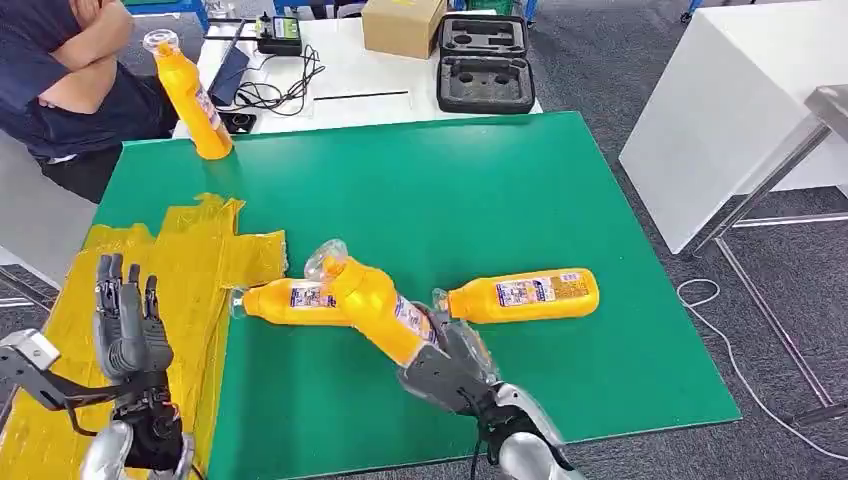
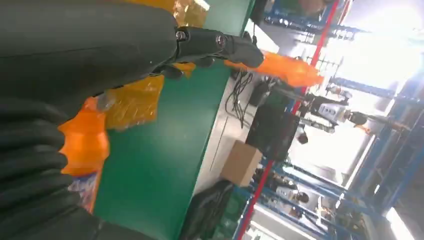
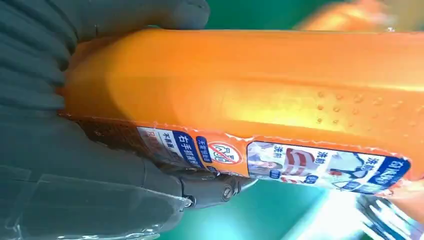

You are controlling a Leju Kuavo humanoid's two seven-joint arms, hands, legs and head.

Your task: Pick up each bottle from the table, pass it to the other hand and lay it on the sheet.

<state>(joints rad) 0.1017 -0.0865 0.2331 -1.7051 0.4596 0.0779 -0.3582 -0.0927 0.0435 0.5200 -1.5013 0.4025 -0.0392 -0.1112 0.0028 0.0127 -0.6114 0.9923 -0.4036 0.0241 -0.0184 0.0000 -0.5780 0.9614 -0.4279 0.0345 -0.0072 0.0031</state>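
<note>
Your right robot hand (image 1: 447, 366) is grasping an orange bottle (image 1: 375, 308), lifted and tilted above the green worktop (image 1: 450, 190). Two more bottles lie just beyond it: one (image 1: 525, 295) on the green, one (image 1: 285, 302) beside the yellow sheet (image 1: 190, 265). Your left robot hand (image 1: 128, 325) hovers released over that sheet, fingers spread.
</note>
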